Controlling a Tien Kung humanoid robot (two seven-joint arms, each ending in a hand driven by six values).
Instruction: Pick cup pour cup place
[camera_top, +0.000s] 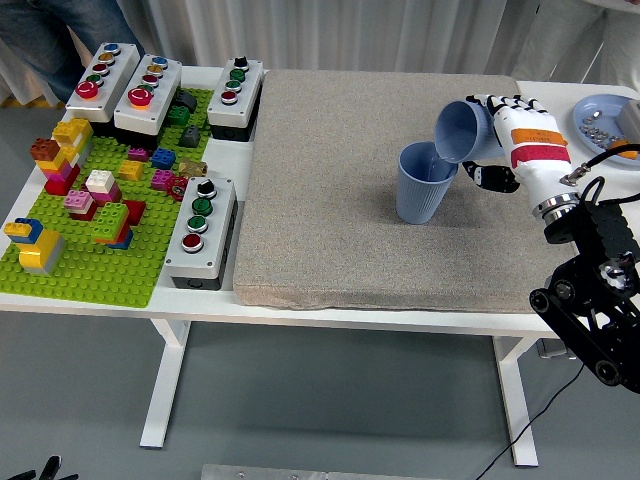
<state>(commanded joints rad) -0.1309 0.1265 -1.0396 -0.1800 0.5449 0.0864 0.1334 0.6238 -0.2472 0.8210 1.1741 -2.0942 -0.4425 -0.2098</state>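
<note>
**Two blue cups meet mid-pour over the mat**

One of two blue cups sits on the grey mat (350, 200), which covers most of the white table (200, 305). The green brick baseplate (95, 255) and button boxes (200, 230) lie well apart to the left, a plate of small parts (600, 115) far right; nothing crowds the pour. The right hand (515, 140) has its fingers wrapped around the tilted cup (460, 130), mouth down over the rim of the upright cup (425, 185). A good pour likely means keeping that mouth above the opening, tipping steadily without nudging the lower cup, then setting down on open mat.
</note>
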